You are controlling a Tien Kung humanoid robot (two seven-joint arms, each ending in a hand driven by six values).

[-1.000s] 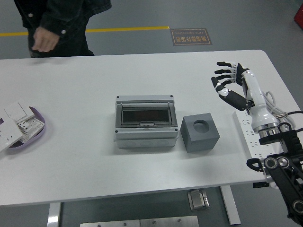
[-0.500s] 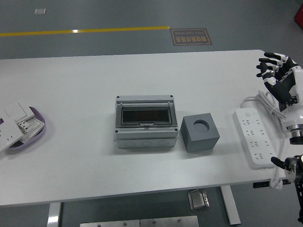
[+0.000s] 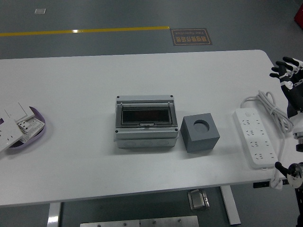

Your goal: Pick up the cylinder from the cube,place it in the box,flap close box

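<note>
The grey box (image 3: 146, 122) sits mid-table with its dark see-through flap lying shut. Right of it stands the grey cube (image 3: 200, 133); the round hole in its top holds nothing. No cylinder shows anywhere in the head view. My right hand (image 3: 287, 72) is at the far right edge, raised beside the table, well clear of the cube, with its fingers spread and holding nothing. Most of that arm is cut off by the picture's edge. My left hand does not show.
A white power strip (image 3: 256, 138) with its coiled cable (image 3: 269, 104) lies between the cube and the right table edge. A purple tray (image 3: 29, 128) with white switch plates sits at the far left.
My right hand has drawn back to the right, off the power strip and out to the picture's edge. The person at the top left has left the view.
</note>
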